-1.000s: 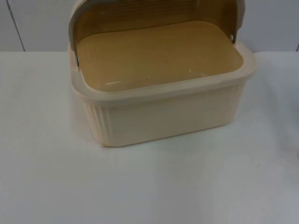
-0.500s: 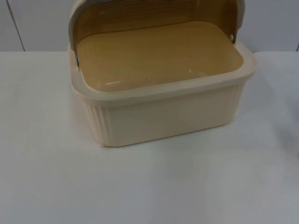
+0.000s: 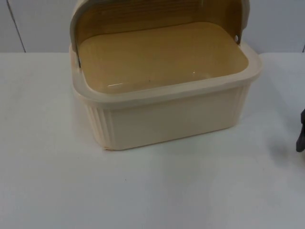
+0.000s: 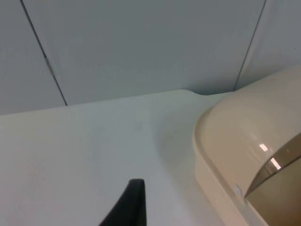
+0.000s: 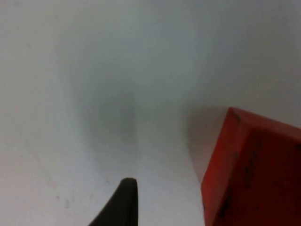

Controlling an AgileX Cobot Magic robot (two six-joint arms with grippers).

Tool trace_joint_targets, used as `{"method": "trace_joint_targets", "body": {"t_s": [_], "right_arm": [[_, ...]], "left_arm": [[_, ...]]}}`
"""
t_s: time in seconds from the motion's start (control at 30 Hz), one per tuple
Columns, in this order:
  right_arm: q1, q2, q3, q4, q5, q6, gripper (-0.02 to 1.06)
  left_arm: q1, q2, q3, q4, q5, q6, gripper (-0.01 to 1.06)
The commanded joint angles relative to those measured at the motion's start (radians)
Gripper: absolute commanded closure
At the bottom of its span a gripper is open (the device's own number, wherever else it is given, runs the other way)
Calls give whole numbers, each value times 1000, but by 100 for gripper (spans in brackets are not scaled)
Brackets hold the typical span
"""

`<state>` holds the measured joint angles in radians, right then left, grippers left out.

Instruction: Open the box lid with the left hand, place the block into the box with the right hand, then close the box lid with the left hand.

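White table top [image 3: 152, 191] is stretching out beneath everything and ending at the grey partition wall [image 3: 43, 24] behind the box. Cream plastic, with ribbed sides, the box [image 3: 162, 119] is sitting toward the wall end of the table, its tinted rounded lid [image 3: 157, 14] standing swung back over the rear edge, so the yellowish interior is lying open and nothing is lying inside it. The left gripper [image 4: 129, 207] is hanging well off to the left of the box, with the wall beyond it; whether its fingers are apart or together cannot be told. The right gripper [image 3: 300, 136] is showing as a dark shape well to the right of the box, close above the table, and its finger state cannot be told either. In the right wrist view a red block [image 5: 254, 174] is resting on the table just beside that gripper's black fingertip [image 5: 120, 205], untouched by it.
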<state>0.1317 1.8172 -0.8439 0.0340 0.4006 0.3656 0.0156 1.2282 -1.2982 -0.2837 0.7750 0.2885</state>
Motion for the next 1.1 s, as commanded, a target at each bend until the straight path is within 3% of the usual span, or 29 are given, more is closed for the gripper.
{"method": "trace_joint_targets", "body": {"t_s": [0.0,0.23,0.33,0.4,0.43,0.53,0.57,0.7,0.9,1.03,1.07], "right_arm": [[9,11,6,-5,-17,12,0],[6,22,6,-8,-11,16,8],[6,22,6,-12,-15,30,27],[6,22,6,-16,-15,30,45],[6,22,6,-16,-15,30,45],[2,22,6,-71,4,73,73],[2,22,6,-71,4,73,73],[2,14,6,-164,70,73,105],[2,-38,-36,-259,145,66,105],[2,-90,-148,-256,246,-95,105],[2,-90,-148,-256,246,-95,105]], "left_arm": [[-5,0,-2,5,-3,-5,0],[-5,0,-2,5,-3,-5,0],[-5,0,-2,5,-3,-5,0],[-5,0,-2,5,-3,-5,0],[-5,0,-2,5,-3,-5,0],[-5,0,-2,5,-3,-5,0],[-5,0,-2,5,-3,-5,0],[-5,0,-2,5,-3,-5,0],[-5,0,-2,-5,-3,-5,0],[-5,0,-2,-16,1,-5,0],[-5,0,-2,-16,1,-5,0]]}}
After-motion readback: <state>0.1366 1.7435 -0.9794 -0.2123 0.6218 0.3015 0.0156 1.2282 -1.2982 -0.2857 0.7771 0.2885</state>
